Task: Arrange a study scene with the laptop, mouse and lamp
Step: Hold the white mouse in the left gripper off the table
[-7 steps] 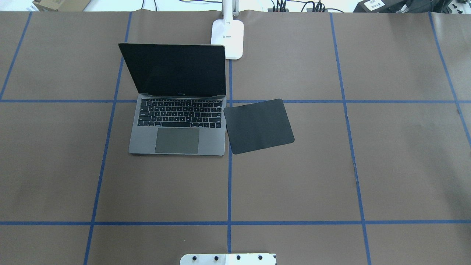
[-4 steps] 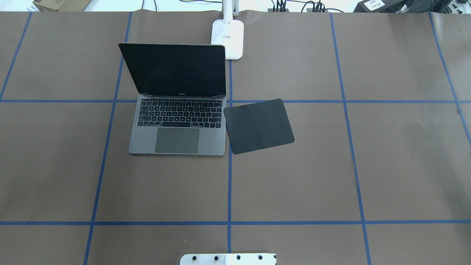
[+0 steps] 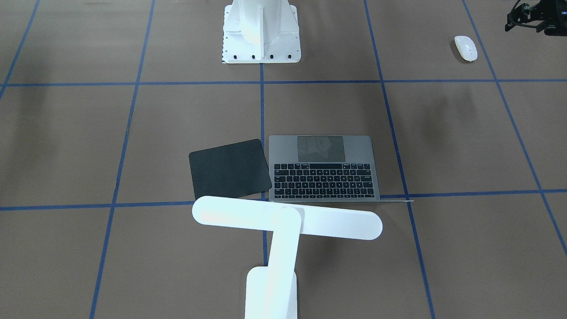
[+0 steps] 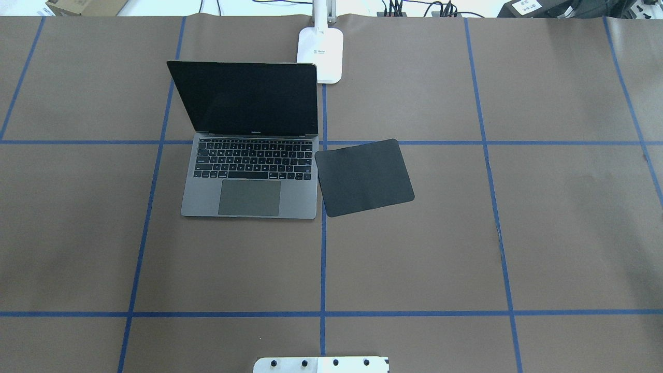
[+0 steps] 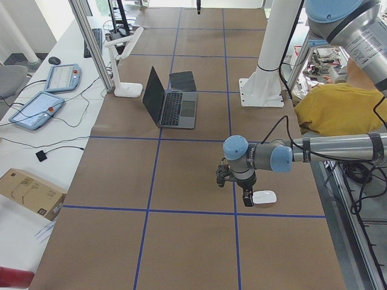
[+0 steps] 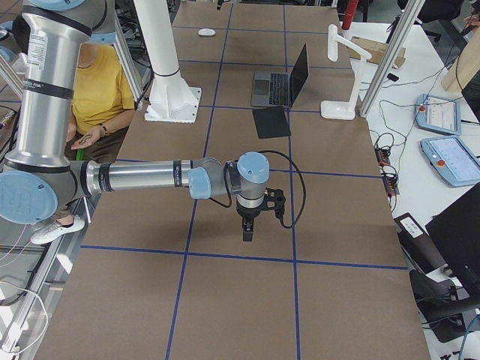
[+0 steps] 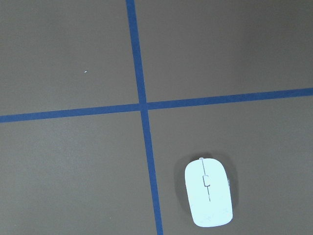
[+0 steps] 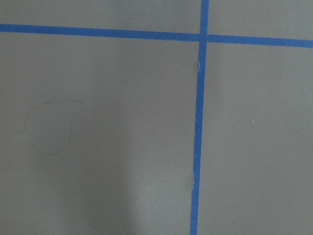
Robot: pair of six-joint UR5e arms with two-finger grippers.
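The grey laptop (image 4: 251,199) stands open left of the table's middle, its dark screen up. The white lamp (image 3: 288,219) stands behind it at the table's far edge, its bar head clear of the laptop. The white mouse (image 7: 208,192) lies on the brown cover at the robot's left end (image 3: 466,48). My left gripper (image 5: 247,199) hangs just beside the mouse (image 5: 264,197), pointing down; I cannot tell if it is open. My right gripper (image 6: 247,229) hangs over bare table at the other end; I cannot tell its state. Neither wrist view shows fingers.
A black square mat (image 4: 364,177) lies tilted right beside the laptop. The white bolted pedestal (image 3: 261,31) stands at the robot's side. A person in a yellow shirt (image 5: 338,109) sits behind the robot. Blue tape lines cross the brown cover.
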